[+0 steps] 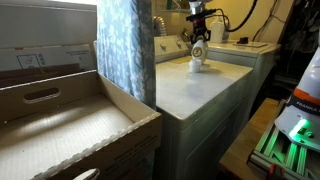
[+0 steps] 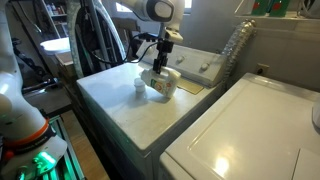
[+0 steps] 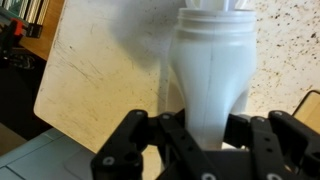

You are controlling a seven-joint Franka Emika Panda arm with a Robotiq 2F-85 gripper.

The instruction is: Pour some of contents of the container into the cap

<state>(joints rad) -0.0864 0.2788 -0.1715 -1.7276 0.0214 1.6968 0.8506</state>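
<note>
My gripper (image 2: 160, 70) is shut on the container (image 2: 163, 86), a small white plastic bottle with a coloured label, and holds it low over the white washer top (image 2: 120, 110). In the wrist view the bottle (image 3: 210, 70) fills the space between the black fingers (image 3: 198, 135), which press on both of its sides. The cap (image 2: 140, 89), a short white cup, stands on the washer top just beside the bottle. In an exterior view the gripper (image 1: 198, 45) hangs over the white bottle (image 1: 196, 65); there I cannot tell the cap apart from the bottle.
A control panel (image 2: 205, 68) runs along the washer's back edge, with a ribbed hose (image 2: 236, 45) behind it. A second white appliance (image 2: 260, 130) stands alongside. A cardboard box (image 1: 60, 125) and a blue curtain (image 1: 125, 45) stand close to one camera.
</note>
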